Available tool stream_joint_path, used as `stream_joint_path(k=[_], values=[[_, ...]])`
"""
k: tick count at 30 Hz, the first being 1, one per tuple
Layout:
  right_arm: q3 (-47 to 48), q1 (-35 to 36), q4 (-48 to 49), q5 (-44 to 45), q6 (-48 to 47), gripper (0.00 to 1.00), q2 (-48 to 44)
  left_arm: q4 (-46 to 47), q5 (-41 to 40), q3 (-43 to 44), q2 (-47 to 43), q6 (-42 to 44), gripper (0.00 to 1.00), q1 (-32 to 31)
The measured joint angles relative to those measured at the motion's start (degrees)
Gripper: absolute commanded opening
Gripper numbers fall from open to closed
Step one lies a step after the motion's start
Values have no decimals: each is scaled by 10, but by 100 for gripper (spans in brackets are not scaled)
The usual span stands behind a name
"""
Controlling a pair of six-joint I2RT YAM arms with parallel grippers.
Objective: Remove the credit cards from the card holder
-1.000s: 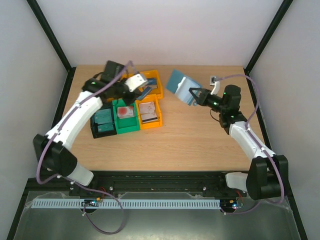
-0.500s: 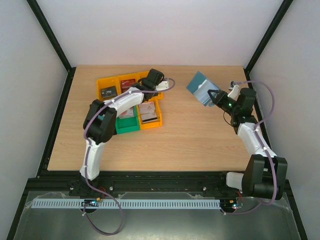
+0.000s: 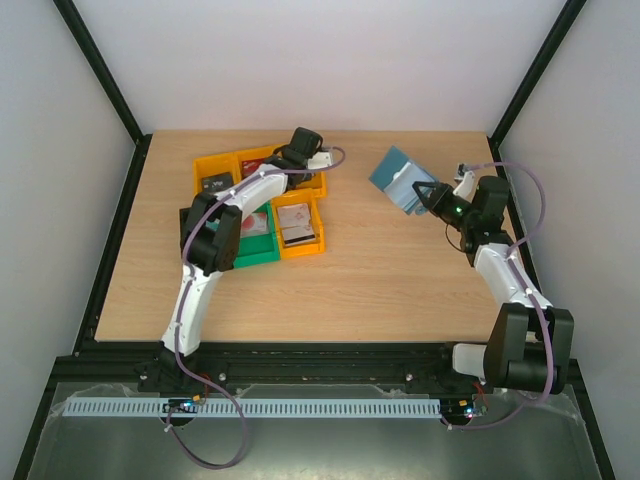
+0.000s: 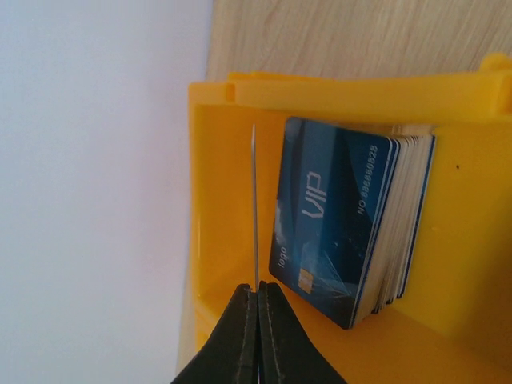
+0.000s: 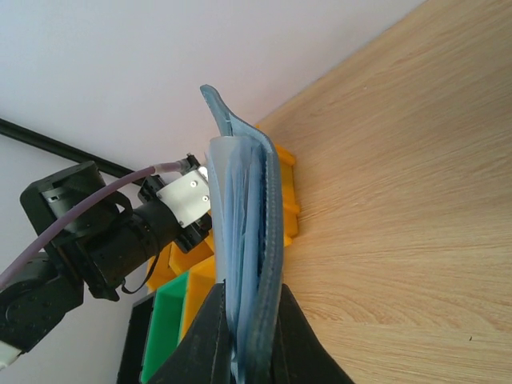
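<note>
My left gripper (image 4: 260, 293) is shut on a thin credit card (image 4: 254, 208), seen edge-on, that stands inside an orange bin (image 4: 472, 264). A stack of blue "VIP" credit cards (image 4: 344, 224) lies in that bin just beside it. In the top view the left gripper (image 3: 293, 165) reaches over the back orange bins. My right gripper (image 5: 246, 300) is shut on the teal-blue card holder (image 5: 244, 232) and holds it upright above the table. The card holder (image 3: 397, 177) hangs right of the bins, at the right gripper (image 3: 425, 193).
A cluster of bins sits at the back left of the table: orange ones (image 3: 215, 168) at the rear, a green one (image 3: 257, 250) and another orange one (image 3: 300, 240) with cards in front. The left arm's elbow (image 3: 205, 235) hangs over the cluster.
The left arm has swung its elbow in over the bins and carried its gripper to the back right orange bin. The right arm has moved right with the card holder, then held.
</note>
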Motion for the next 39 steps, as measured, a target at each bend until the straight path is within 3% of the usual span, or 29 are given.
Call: stream_joint_path(k=[14, 20, 33, 39], values=[[0, 0, 4, -17, 5, 2, 5, 33, -11, 3, 51, 47, 4, 8], [0, 0, 5, -22, 5, 2, 5, 37, -15, 4, 52, 50, 44, 8], [-6, 0, 9, -33, 10, 2, 5, -70, 81, 70, 44, -37, 86, 18], [-9, 0, 15, -47, 14, 2, 4, -123, 159, 80, -5, -97, 96, 24]])
